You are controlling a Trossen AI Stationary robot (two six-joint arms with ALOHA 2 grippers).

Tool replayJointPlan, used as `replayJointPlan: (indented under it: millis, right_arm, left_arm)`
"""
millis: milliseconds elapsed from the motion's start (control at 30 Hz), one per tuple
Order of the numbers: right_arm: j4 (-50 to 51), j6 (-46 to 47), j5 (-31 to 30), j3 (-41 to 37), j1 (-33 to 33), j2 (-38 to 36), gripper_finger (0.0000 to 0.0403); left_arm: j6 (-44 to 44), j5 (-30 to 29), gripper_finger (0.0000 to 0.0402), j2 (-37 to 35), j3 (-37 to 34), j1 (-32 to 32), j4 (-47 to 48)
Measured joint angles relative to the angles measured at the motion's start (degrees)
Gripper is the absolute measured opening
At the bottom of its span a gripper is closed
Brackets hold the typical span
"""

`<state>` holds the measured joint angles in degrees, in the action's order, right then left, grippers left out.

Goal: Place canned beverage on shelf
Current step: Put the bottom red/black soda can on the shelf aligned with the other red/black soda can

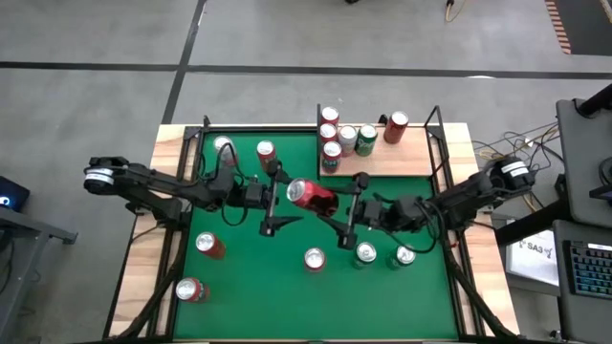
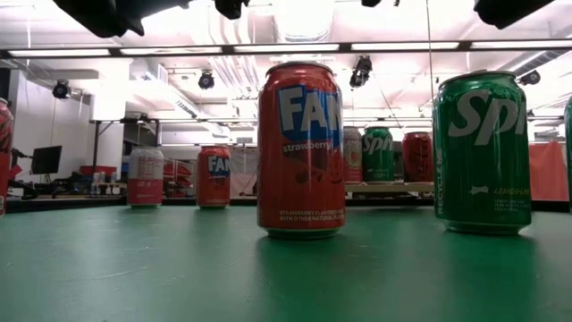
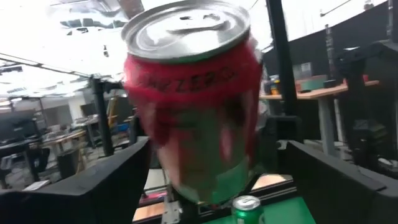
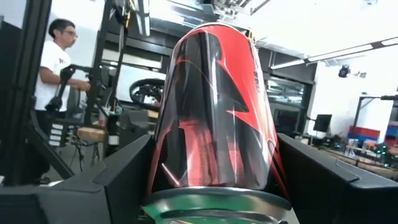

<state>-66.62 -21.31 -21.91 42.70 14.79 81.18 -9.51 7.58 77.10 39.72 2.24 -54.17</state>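
A red can [image 1: 314,197] hangs over the middle of the green table, between my two grippers. Its silver top [image 3: 186,28] faces my left gripper [image 1: 287,199], which is open, a finger on either side of the can's top end. My right gripper [image 1: 337,203] comes from the other side and is shut on the can [image 4: 214,106], whose bottom rim faces that wrist. The shelf [image 1: 402,161], a pale wooden board at the far right, carries several upright cans. My right gripper pinches the red can by its two opposite side walls near the bottom end [image 4: 163,168], one finger [image 4: 118,180] on each side. The fingers come from the table's right, slanting upward, and lie along the can. The can is tilted and clear of the table.
Loose cans stand on the green table: a silver one [image 1: 223,146] and a red one [image 1: 266,151] at the far left, two [image 1: 208,245] [image 1: 189,290] at the near left, three [image 1: 314,258] [image 1: 364,254] [image 1: 404,256] near the middle. A person [image 4: 53,74] stands beyond the table.
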Motion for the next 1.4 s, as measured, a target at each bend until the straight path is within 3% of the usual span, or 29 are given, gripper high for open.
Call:
replayJointPlan:
  millis: [233, 633, 900, 1067, 1233, 1400]
  right_arm:
    - [0.3, -2.5, 0.0, 0.8, 0.0, 1.1, 0.0294]
    - [0.3, -4.5, -1.8, 3.8, -0.6, 7.3, 0.0294]
    - [0.5, -6.7, -3.9, 5.4, -0.4, 8.6, 0.0295]
    - [1.8, -6.0, -5.2, 5.3, -0.2, 8.3, 0.0309]
    - [12.9, -2.1, -13.2, 7.9, 0.2, 6.5, 0.0353]
    - [38.3, 6.0, -21.7, 15.5, 0.8, 3.7, 0.0362]
  left_arm:
    - [1.2, 3.5, 0.0357, 0.0, 0.0, -0.1, -0.5]
    - [1.3, 3.7, 0.0355, 0.0, 0.0, 0.0, -1.9]
    - [1.2, 3.3, 0.0280, 0.0, 0.0, -0.1, -1.8]
    - [1.2, 2.7, 0.0280, -0.3, 0.0, -0.1, -0.7]
    - [-2.9, -1.4, 0.0280, -2.2, 0.0, -0.2, 4.8]
    - [-10.8, -10.0, 0.0280, -5.4, 1.1, -0.2, 20.0]
